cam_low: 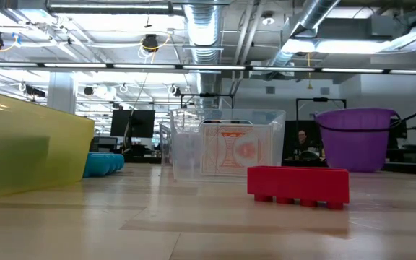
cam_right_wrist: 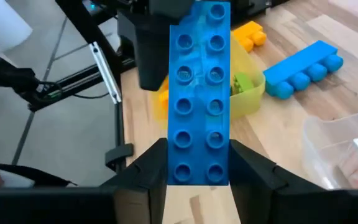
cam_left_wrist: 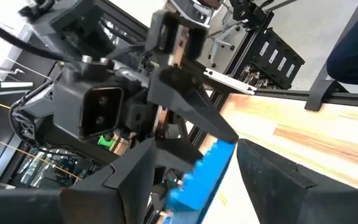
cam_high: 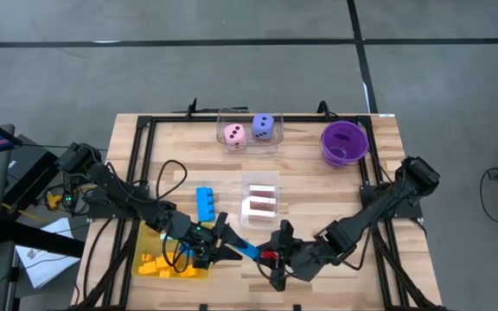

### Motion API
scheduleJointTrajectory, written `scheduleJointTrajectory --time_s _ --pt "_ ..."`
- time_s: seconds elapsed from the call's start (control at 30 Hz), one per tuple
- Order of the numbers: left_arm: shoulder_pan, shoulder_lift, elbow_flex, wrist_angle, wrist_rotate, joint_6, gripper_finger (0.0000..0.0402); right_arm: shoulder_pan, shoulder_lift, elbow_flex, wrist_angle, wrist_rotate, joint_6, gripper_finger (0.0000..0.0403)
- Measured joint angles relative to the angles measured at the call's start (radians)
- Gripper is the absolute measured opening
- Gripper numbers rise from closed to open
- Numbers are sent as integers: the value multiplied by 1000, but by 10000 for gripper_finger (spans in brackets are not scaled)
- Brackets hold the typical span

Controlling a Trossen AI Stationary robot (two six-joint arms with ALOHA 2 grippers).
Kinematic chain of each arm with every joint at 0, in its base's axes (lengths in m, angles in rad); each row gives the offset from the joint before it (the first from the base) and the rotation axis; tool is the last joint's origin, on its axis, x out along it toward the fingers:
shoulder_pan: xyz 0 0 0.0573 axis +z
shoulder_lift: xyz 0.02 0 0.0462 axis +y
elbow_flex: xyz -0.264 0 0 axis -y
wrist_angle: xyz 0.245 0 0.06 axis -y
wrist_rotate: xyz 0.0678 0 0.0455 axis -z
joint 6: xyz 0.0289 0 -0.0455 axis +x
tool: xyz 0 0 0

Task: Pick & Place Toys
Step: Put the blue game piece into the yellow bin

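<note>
Toys lay spread over the pale wooden table (cam_high: 309, 181), and the one being handled was a long blue studded plastic brick (cam_right_wrist: 199, 93), held above the table at the lower centre of the high view between both grippers. The right gripper (cam_right_wrist: 197, 165) had its two dark fingers closed against the sides of one end of that brick, while the left gripper (cam_high: 221, 244) met the other end, its fingers standing partly apart on either side of the brick in the left wrist view; whether it truly clamped the brick could not be told. A yellow translucent plastic tray (cam_high: 150, 246) at the lower left of the high view held yellow plastic bricks (cam_high: 158, 265) and, in the right wrist view, a small green piece (cam_right_wrist: 242, 84). A second, shorter blue brick (cam_high: 206, 203) lay on the bare wood just above the tray. A clear plastic box (cam_high: 271, 130) at the upper centre held a pink dotted die (cam_high: 234, 135) and a purple dotted die (cam_high: 264, 127) side by side. Another clear box (cam_high: 261, 200) at the centre held small playing cards (cam_high: 262, 205) with red-printed backs; no writing on them could be read. A purple round bowl (cam_high: 344, 142) stood at the upper right. In the low view a red studded brick (cam_low: 298, 186) rested on the table in front of the card box.
</note>
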Motion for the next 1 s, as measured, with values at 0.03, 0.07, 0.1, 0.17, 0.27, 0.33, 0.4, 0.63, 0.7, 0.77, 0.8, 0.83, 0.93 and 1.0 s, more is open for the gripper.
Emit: scheduleJointTrajectory --time_s 0.03,0.07,0.1,0.17,0.27,0.33,0.4,0.63,0.7,0.77,0.8,0.83,0.93,1.0 --pt "1 0 0 0 0 0 218 -1 0 0 21 -9 -8 130" --pt "4 0 0 -1 0 0 215 -5 -1 1 39 -12 -15 130" --pt "5 0 0 0 0 0 211 -10 -3 2 45 -20 -16 130" --pt "5 0 0 -2 0 -1 201 -12 -2 1 43 -19 -19 130" --pt "5 0 0 0 -2 -1 183 -5 -2 1 49 -19 -25 130" --pt "5 0 1 -1 -2 0 170 -4 -2 1 54 -19 -26 130" --pt "5 0 1 0 -2 0 157 -4 -2 1 62 -19 -29 130" --pt "4 0 1 -6 2 0 99 4 -2 1 84 -21 -47 130" --pt "4 0 0 -22 6 0 80 4 -2 1 84 -21 -49 130" --pt "4 0 0 -41 9 3 59 4 -2 1 82 -20 -51 132" --pt "4 0 0 -45 9 5 50 4 -2 1 83 -16 -51 135" --pt "3 0 0 -45 9 6 40 4 -2 1 83 -8 -51 140" --pt "4 -10 0 -50 1 3 37 6 -2 1 89 22 -53 161" --pt "5 -20 0 -53 -12 0 37 14 -2 1 93 51 -56 179"
